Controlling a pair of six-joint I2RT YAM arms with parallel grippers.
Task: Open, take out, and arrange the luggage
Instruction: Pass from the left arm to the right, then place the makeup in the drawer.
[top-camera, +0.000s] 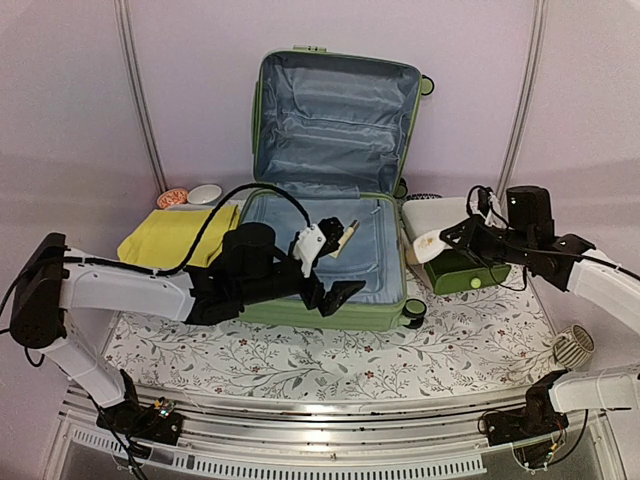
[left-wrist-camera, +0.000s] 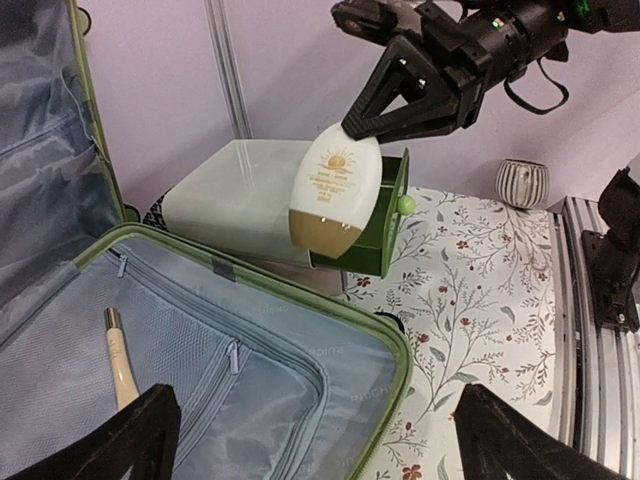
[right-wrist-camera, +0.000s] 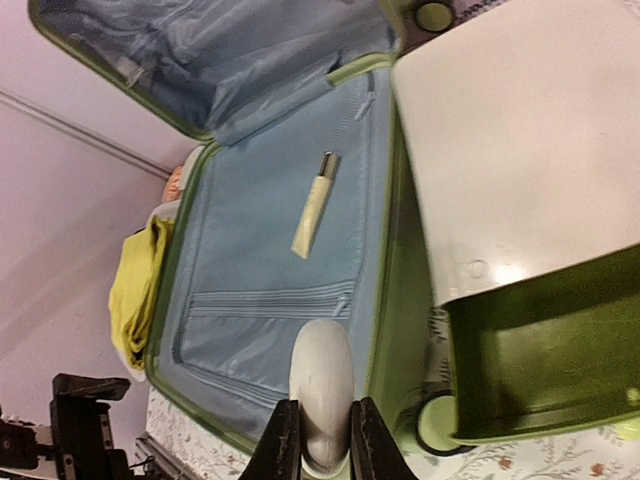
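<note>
The light-green luggage (top-camera: 330, 305) lies open on the table, its lid (top-camera: 335, 115) upright against the back wall and its grey-blue lining showing. A cream tube (top-camera: 347, 237) lies inside the lower half; it also shows in the left wrist view (left-wrist-camera: 120, 360) and the right wrist view (right-wrist-camera: 313, 205). My left gripper (top-camera: 335, 268) is open and empty above the suitcase's near right part (left-wrist-camera: 315, 440). My right gripper (top-camera: 445, 238) is shut on a white and tan bottle (left-wrist-camera: 335, 190), held just right of the suitcase over a green box (top-camera: 462, 268). The bottle sits between the fingers (right-wrist-camera: 322, 385).
The green box is the open drawer of a white cabinet (top-camera: 437, 212) and stands against the suitcase's right side. A folded yellow cloth (top-camera: 175, 235) and two small bowls (top-camera: 190, 196) lie left of the suitcase. A white perforated basket (top-camera: 573, 345) stands at the near right.
</note>
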